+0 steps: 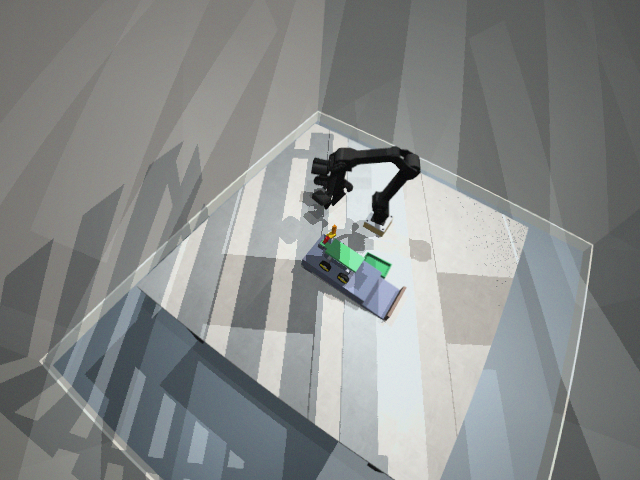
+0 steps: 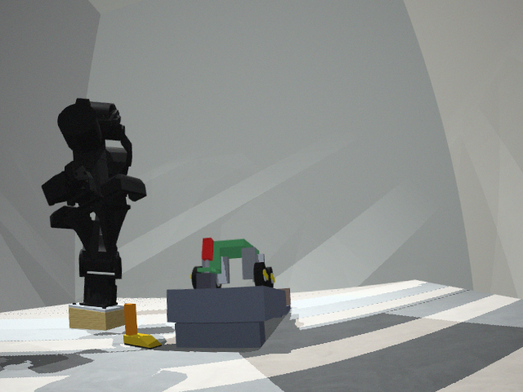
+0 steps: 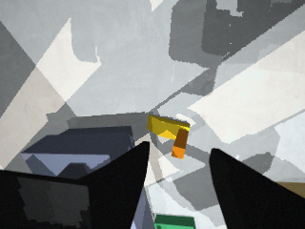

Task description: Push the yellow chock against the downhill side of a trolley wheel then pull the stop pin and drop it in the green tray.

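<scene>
My gripper (image 1: 329, 203) (image 2: 100, 249) (image 3: 179, 151) is partly open and empty, high above the floor and the chock. The yellow chock (image 1: 331, 234) (image 2: 141, 340) (image 3: 161, 127) stands on the floor beside the ramp's uphill end, its orange handle (image 2: 131, 319) (image 3: 178, 149) upright. In the wrist view it shows between and beyond the fingertips. The green trolley (image 1: 343, 254) (image 2: 230, 243) stands on the blue-grey ramp (image 1: 385, 299) (image 2: 215, 305) (image 3: 71, 138). The red-headed stop pin (image 1: 326, 239) (image 2: 207, 248) is upright at the trolley's uphill end. The left finger hides part of the ramp in the wrist view.
The green tray (image 1: 386, 270) (image 3: 174, 220) lies on the floor beside the ramp, on the arm's side. A brown end board (image 1: 397, 303) stands at the ramp's low end. The arm's wooden base block (image 1: 374, 228) (image 2: 88, 318) stands near the tray and the chock.
</scene>
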`<state>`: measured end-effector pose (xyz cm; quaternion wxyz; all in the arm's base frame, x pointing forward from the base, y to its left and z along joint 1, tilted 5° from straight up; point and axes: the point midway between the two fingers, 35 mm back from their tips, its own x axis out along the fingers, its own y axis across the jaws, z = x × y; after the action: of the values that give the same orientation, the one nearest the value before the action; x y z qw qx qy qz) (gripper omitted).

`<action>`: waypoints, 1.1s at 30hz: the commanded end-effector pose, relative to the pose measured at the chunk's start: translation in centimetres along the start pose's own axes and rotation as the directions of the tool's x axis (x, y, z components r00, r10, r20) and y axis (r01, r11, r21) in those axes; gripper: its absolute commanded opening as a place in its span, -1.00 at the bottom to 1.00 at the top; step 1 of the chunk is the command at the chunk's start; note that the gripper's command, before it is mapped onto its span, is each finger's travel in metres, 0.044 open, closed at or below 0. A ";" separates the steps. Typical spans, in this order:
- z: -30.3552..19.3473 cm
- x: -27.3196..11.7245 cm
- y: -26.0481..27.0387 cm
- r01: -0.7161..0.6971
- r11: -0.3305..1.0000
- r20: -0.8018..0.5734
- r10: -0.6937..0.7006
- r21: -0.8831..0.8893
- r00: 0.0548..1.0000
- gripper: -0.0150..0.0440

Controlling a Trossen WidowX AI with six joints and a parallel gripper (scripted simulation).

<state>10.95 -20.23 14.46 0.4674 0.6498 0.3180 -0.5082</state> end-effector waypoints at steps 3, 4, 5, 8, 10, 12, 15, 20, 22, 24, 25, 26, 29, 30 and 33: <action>-2.1 0.9 0.5 0.085 0.996 -0.003 -0.085 0.035 0.996 0.15; -2.5 1.1 0.6 0.098 0.994 -0.001 -0.098 0.040 0.995 0.15; -2.8 1.2 0.7 0.111 0.993 0.001 -0.112 0.045 0.994 0.15; -3.9 1.6 0.8 0.149 0.987 0.011 -0.150 0.060 0.989 0.15; -4.6 1.8 0.9 0.172 0.983 0.020 -0.174 0.069 0.985 0.15; -5.1 2.0 1.0 0.186 0.980 0.028 -0.189 0.075 0.982 0.15; -5.1 2.0 1.0 0.188 0.979 0.029 -0.191 0.076 0.981 0.15; -5.0 3.6 0.7 0.188 0.979 0.028 -0.191 0.076 0.981 0.15; -5.0 4.4 0.6 0.188 0.979 0.028 -0.191 0.076 0.981 0.15; -5.0 5.1 0.4 0.188 0.979 0.028 -0.191 0.076 0.981 0.15; -5.0 5.5 0.3 0.188 0.979 0.028 -0.191 0.076 0.981 0.15; -5.0 5.8 0.3 0.188 0.979 0.028 -0.191 0.076 0.981 0.15; -5.0 6.4 0.1 0.188 0.979 0.028 -0.191 0.076 0.981 0.15; -5.0 6.4 0.1 0.188 0.979 0.028 -0.191 0.076 0.981 0.15; -5.0 6.4 0.1 0.188 0.979 0.028 -0.191 0.076 0.981 0.15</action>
<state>14.67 -15.93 8.76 0.3984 0.6248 0.3535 -0.5708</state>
